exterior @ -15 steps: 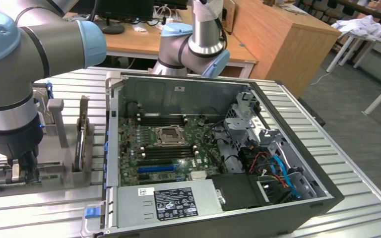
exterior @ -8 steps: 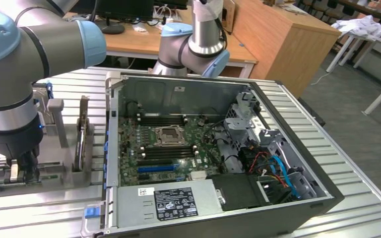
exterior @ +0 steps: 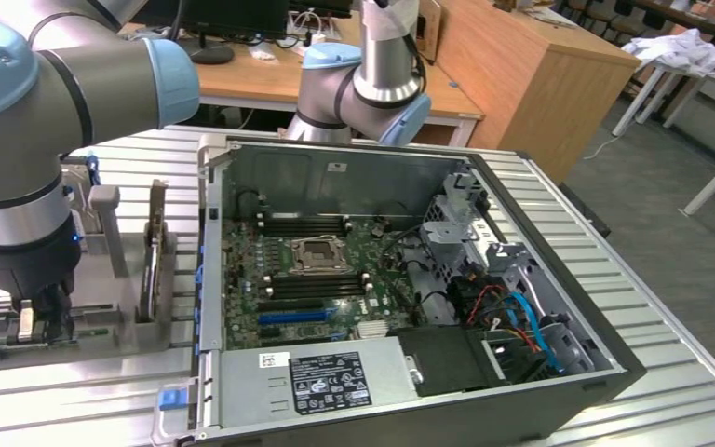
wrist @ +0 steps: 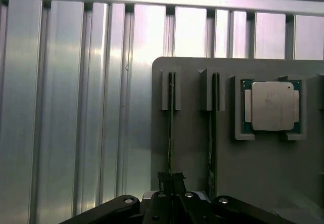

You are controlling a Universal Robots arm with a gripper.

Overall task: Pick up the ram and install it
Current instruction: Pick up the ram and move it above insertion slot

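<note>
In the wrist view the ram (wrist: 171, 128) stands on edge in a slot of a grey holder (wrist: 192, 107), seen as a thin dark line. My gripper (wrist: 171, 179) is shut on it, with both fingertips pressed against its thin edge. A second stick (wrist: 213, 133) stands in the neighbouring slot. In the exterior view my gripper (exterior: 37, 326) reaches down onto the holder (exterior: 103, 321) at the exterior view's left, beside the open computer case (exterior: 557, 372). The motherboard's memory slots (exterior: 314, 223) lie inside the case.
A square silver CPU chip (wrist: 272, 106) rests in a recess of the holder beside the sticks. A flat part (exterior: 155, 251) stands on edge between holder and case. The ribbed metal table (exterior: 655, 289) surrounds the case. A second robot base (exterior: 357, 93) stands behind it.
</note>
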